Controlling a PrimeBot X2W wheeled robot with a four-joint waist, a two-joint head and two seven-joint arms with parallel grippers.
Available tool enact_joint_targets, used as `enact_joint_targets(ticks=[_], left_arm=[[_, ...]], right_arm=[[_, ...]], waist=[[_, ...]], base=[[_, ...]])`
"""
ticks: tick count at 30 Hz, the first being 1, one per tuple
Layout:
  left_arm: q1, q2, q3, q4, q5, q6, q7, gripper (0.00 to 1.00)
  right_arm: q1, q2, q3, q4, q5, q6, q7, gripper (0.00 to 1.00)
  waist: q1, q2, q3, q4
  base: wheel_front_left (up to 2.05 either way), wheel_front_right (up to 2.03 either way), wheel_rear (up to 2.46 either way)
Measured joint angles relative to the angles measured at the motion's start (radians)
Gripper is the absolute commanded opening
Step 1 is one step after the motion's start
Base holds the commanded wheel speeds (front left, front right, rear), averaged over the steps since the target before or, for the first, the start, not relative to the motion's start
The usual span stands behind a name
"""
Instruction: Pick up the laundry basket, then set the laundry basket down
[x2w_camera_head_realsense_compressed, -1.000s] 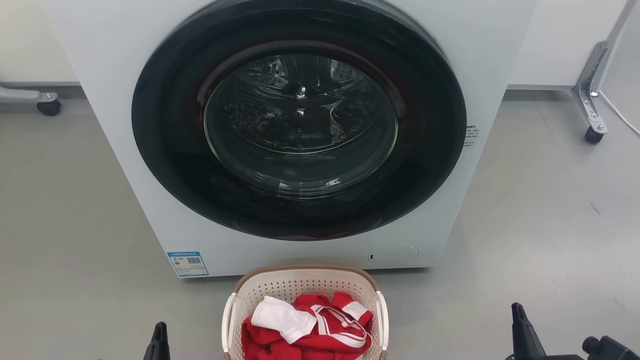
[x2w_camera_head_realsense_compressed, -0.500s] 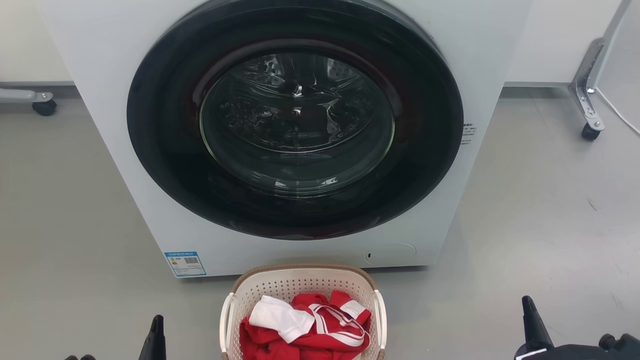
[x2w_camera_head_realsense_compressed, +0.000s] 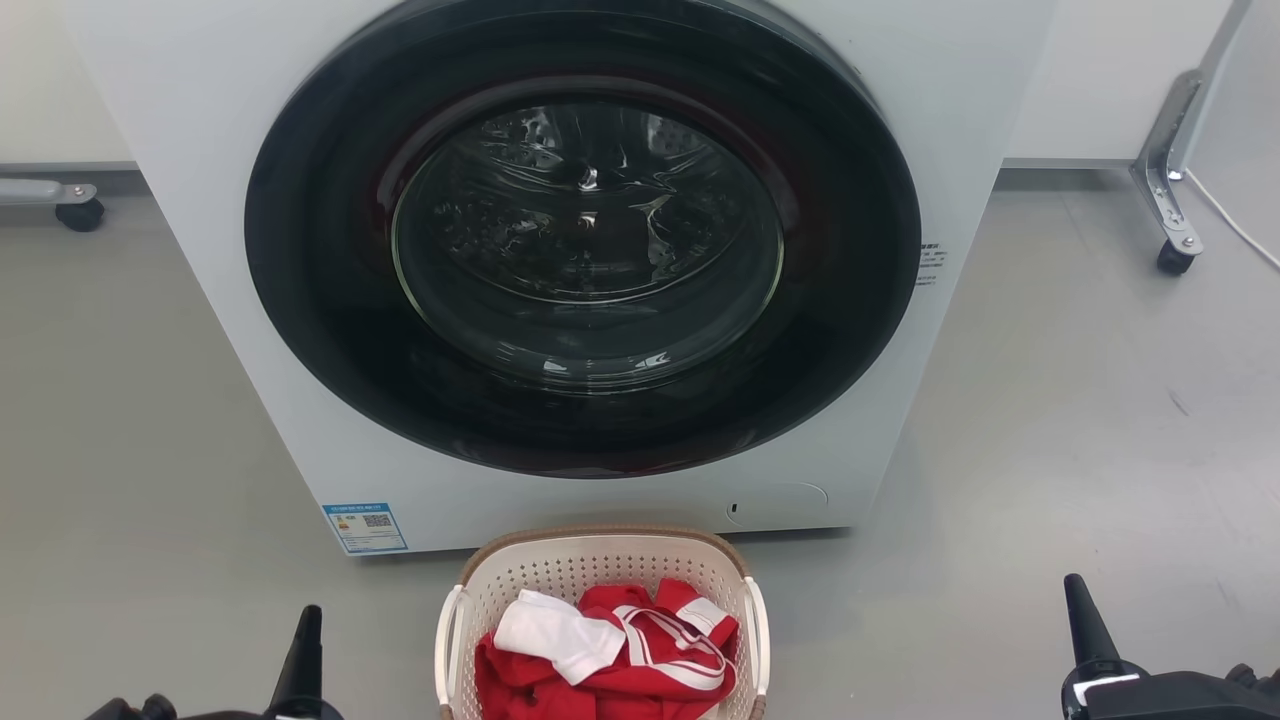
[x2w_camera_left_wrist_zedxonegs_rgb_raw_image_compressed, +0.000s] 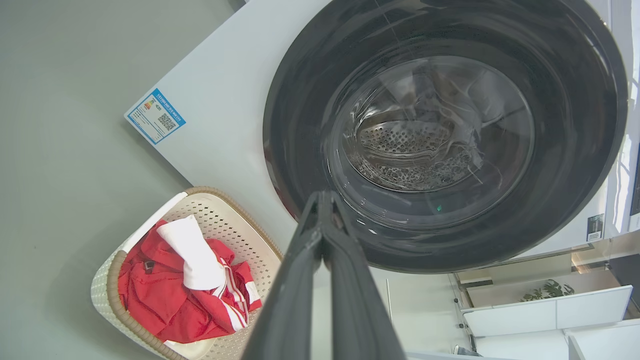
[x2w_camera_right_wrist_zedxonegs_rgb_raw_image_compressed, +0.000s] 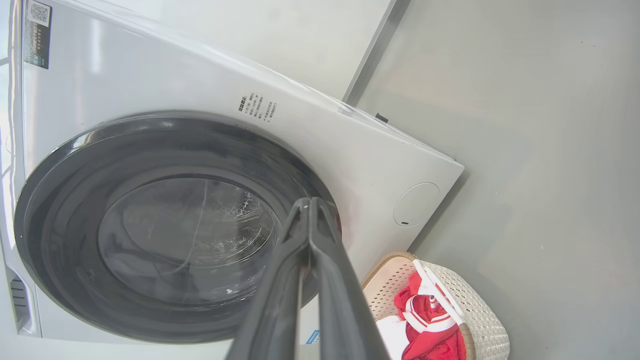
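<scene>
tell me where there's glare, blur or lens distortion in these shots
Head view: sharp and evenly lit, with bright reflections on the door glass. Left wrist view: daylight blows out the right edge; the left tool is soft near the lens. Right wrist view: wide-angle lens bows the straight edge of the washing machine; left edge is washed out.

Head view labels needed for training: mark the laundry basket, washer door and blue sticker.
laundry basket (x2w_camera_head_realsense_compressed: 600, 565): head view, far wall.
washer door (x2w_camera_head_realsense_compressed: 585, 230): head view, glass centre.
blue sticker (x2w_camera_head_realsense_compressed: 365, 527): head view, its middle.
</scene>
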Motion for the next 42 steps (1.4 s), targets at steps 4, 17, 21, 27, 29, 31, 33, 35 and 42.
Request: enact_joint_targets(ticks=[4,17,21,27,29,31,33,35,42], left_arm=[[-0.026,-0.001,0.008,0.011,-0.076,-0.012,0.018,0.00],[-0.075,-0.007,0.039,0.041,-0.265,-0.045,0.062,0.00],[-0.079,-0.008,0.048,0.054,-0.320,-0.054,0.076,0.00],[-0.110,-0.009,0.066,0.065,-0.408,-0.071,0.096,0.00],[-0.117,-0.011,0.068,0.067,-0.430,-0.077,0.105,0.00],[-0.117,-0.012,0.068,0.069,-0.443,-0.078,0.105,0.00],[-0.117,-0.012,0.068,0.069,-0.444,-0.078,0.105,0.00],[-0.117,-0.012,0.069,0.069,-0.444,-0.078,0.105,0.00],[-0.117,-0.012,0.069,0.070,-0.444,-0.078,0.105,0.00]], right_arm=[[-0.007,0.000,-0.021,0.010,0.070,0.015,0.015,0.00],[-0.045,0.002,-0.073,0.035,0.248,0.050,0.063,0.00],[-0.051,0.002,-0.088,0.046,0.302,0.059,0.075,0.00],[-0.063,0.002,-0.114,0.060,0.388,0.077,0.098,0.00],[-0.066,0.002,-0.120,0.063,0.412,0.079,0.104,0.00],[-0.072,0.002,-0.121,0.064,0.413,0.080,0.106,0.00],[-0.080,0.002,-0.121,0.063,0.413,0.081,0.106,0.00],[-0.080,0.002,-0.121,0.064,0.413,0.082,0.106,0.00],[-0.080,0.002,-0.121,0.064,0.414,0.082,0.106,0.00]], waist=[[0.0000,0.0000,0.002,-0.003],[-0.0001,0.0000,0.006,-0.010],[-0.0002,0.0000,0.007,-0.012],[-0.0001,0.0001,0.009,-0.015],[-0.0001,0.0000,0.009,-0.016],[-0.0001,0.0000,0.009,-0.016],[-0.0001,0.0000,0.009,-0.016],[-0.0002,0.0001,0.009,-0.016],[-0.0002,0.0000,0.009,-0.016]], base=[[0.00,0.00,0.00],[0.00,0.00,0.00],[0.00,0.00,0.00],[0.00,0.00,0.00],[0.00,0.00,0.00],[0.00,0.00,0.00],[0.00,0.00,0.00],[0.00,0.00,0.00],[0.00,0.00,0.00]])
